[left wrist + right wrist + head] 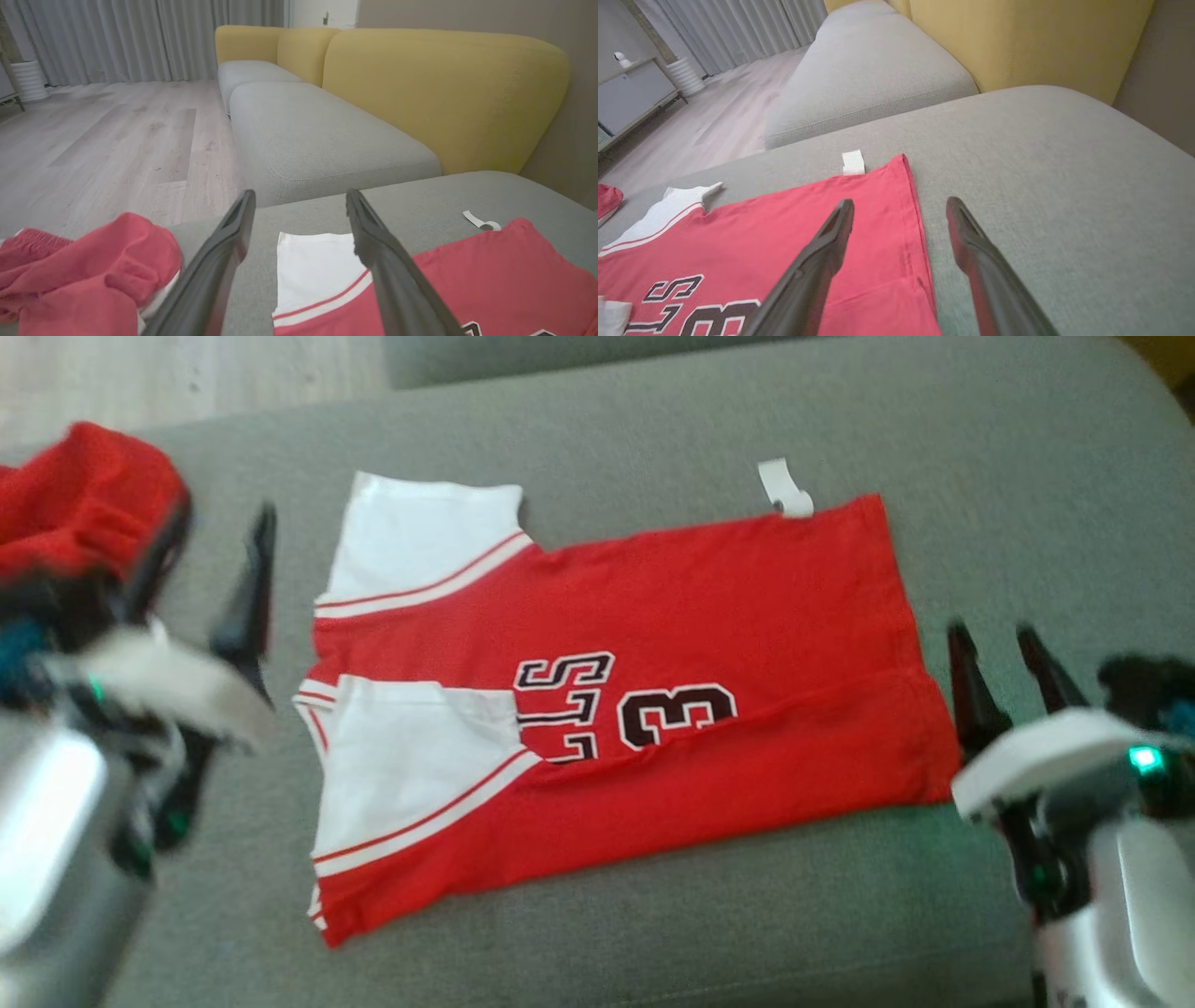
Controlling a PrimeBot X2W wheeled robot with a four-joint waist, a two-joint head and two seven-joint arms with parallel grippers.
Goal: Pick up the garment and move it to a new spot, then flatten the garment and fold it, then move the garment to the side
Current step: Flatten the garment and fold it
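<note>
The garment [709, 616] is a red jersey with white sleeves and black lettering, lying flat and folded lengthwise on the grey sofa cushion [653, 439]. A white tag [784, 490] sticks out at its far hem. My left gripper [219, 560] hovers open just left of the sleeve end, holding nothing. The left wrist view has the left gripper [301, 198] above the far white sleeve [313, 266]. My right gripper [999, 649] stands open beside the hem at the right, empty. In the right wrist view the right gripper [900, 205] straddles the hem edge of the garment [761, 238].
A second red garment [84, 495] lies crumpled at the cushion's far left, also seen as the crumpled red garment [93, 266]. Beyond are another grey cushion [317, 135], yellow backrests [444, 88], wooden floor [103, 140] and curtains.
</note>
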